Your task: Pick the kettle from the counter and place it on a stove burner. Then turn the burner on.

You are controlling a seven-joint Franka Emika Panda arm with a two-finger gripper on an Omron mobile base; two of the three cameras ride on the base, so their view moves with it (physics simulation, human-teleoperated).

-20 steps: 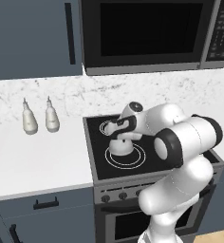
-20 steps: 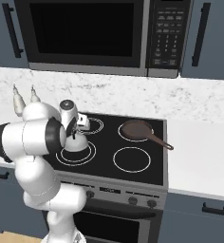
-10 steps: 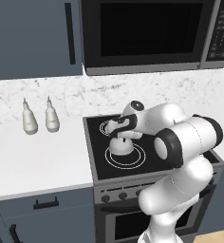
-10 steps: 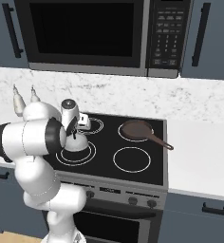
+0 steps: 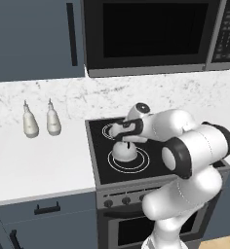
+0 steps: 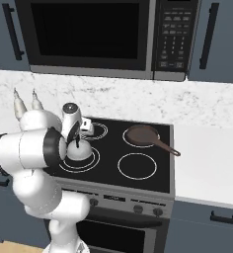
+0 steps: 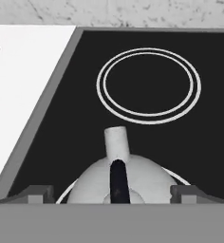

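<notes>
Kettle (image 5: 123, 151) is seen upright just below centre of the left base view, seated inside the large double-ring stove burner (image 5: 145, 163). Pale grey dome, thin black handle on top, short spout; in the hand view the spout points up-frame. White marble counter (image 5: 34, 163) is seen at left.

White arm (image 5: 185, 146) bent low, fingers (image 7: 38, 193) spread wide.

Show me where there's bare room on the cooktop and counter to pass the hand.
Free: the front right burner, and the counter in front of the two bottles. Crowded: front left, where the open gripper straddles the kettle on its burner; back right holds the frying pan.
</notes>
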